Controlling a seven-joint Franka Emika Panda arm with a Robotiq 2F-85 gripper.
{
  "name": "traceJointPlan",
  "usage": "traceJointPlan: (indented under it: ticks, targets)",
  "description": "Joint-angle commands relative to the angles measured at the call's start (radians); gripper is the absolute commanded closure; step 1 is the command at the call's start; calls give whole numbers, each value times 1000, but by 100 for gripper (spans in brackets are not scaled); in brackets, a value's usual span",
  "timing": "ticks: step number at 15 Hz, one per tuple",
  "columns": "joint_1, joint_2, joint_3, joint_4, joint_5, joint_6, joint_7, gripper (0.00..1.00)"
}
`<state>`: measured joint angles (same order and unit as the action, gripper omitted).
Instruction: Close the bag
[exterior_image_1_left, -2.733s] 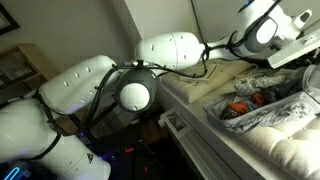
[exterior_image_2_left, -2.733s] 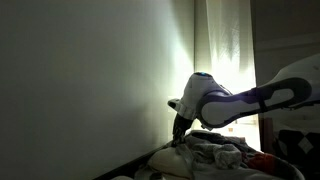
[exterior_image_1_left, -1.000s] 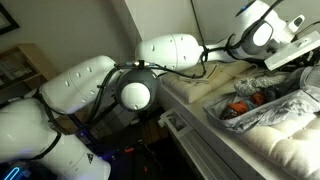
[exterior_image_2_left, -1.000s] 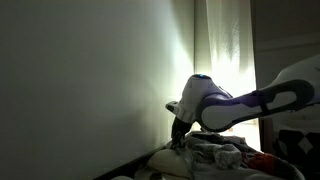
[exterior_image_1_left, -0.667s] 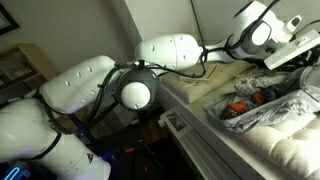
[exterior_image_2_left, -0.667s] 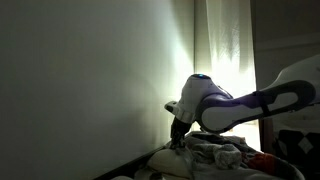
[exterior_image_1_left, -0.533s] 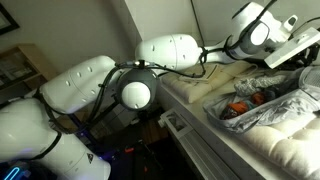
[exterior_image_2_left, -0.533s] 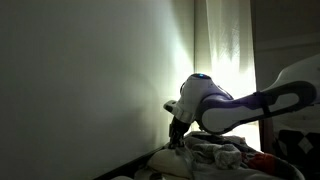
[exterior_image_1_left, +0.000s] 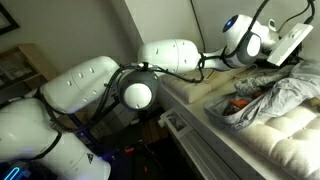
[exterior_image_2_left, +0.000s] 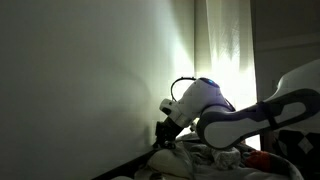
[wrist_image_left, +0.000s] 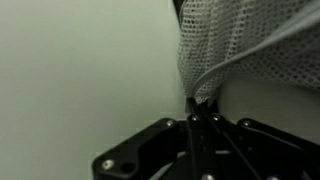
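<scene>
The bag (exterior_image_1_left: 288, 94) is crinkled grey-silver mesh fabric lying on a cream padded surface, with orange and red items (exterior_image_1_left: 241, 104) showing at its open left end. My gripper (exterior_image_1_left: 277, 66) holds the bag's upper edge. In the wrist view the gripper (wrist_image_left: 202, 108) is shut on a pinched fold of the bag (wrist_image_left: 240, 45), which hangs taut from the fingertips. In an exterior view the gripper (exterior_image_2_left: 160, 140) sits low by the wall, at the left end of the rumpled bag (exterior_image_2_left: 205, 157).
The arm's big white links (exterior_image_1_left: 90, 90) fill the foreground. The cream padded surface (exterior_image_1_left: 285, 145) carries the bag, and a pale wall (exterior_image_2_left: 90, 80) stands close beside the gripper. A curtain (exterior_image_2_left: 230, 45) glows behind.
The wrist has swung left and toward the wall, drawing the bag's edge with it. The mesh fabric now lies over more of the orange and red items.
</scene>
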<state>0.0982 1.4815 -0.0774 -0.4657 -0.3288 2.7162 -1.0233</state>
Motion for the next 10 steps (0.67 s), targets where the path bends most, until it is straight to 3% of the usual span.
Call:
traceJointPlan:
  ticks: [1,4,8,10]
  targets:
    - [-3,0,94,-49,22,150,-187,99]
    - [-8,0,150,-69,37,165,-269,99]
    - [-4,-1,99,-63,25,99,-247,99]
    - [-15,-33,126,-121,-13,75,-288,99]
